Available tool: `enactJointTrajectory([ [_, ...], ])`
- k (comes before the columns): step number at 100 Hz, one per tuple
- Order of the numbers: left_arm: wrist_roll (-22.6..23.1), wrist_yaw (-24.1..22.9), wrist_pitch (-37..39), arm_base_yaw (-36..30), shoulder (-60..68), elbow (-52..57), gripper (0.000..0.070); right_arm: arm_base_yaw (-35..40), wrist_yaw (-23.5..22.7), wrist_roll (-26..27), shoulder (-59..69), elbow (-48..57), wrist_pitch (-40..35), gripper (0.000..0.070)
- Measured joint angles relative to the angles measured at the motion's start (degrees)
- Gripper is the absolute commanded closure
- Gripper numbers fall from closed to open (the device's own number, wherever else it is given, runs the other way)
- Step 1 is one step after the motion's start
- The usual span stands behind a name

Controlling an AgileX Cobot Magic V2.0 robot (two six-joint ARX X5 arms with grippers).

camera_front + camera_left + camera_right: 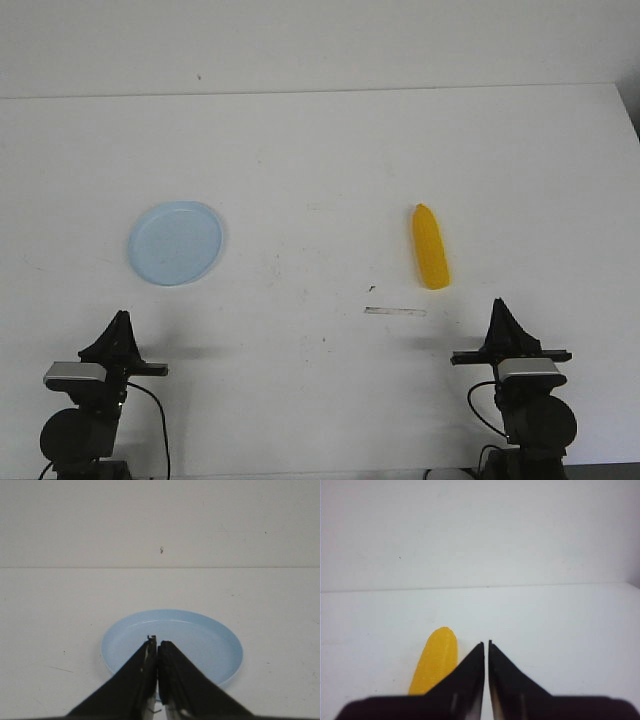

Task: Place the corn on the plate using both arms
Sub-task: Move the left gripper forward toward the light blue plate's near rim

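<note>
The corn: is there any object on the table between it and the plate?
Nothing visible does. In the front view the corn lies on the robot's right, the plate on its left, and only bare white table with small marks lies between them.

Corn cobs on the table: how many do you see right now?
1. The corn lies on the table's right side, ahead of the right pincer, well apart from the plate on the left. Nothing appears hidden.
</note>
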Motion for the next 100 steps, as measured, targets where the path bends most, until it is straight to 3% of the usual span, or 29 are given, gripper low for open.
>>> enactJointTrajectory([
  [33,0.0,0.0,0.4,0.0,0.0,0.2,0.0699,0.0,0.0,0.0,0.0,0.0,0.0,0.0687],
  [58,0.0,-3.2,-6.8,0.0,2.6,9.4,0.0699,0.0,0.0,0.0,0.0,0.0,0.0,0.0687],
  [87,-0.1,-3.3,-6.8,0.0,16.8,21.9,0.0699,0.0,0.0,0.0,0.0,0.0,0.0,0.0687],
  [100,-2.5,-3.3,-6.5,0.0,26.7,28.5,0.0699,0.0,0.0,0.0,0.0,0.0,0.0,0.0687],
])
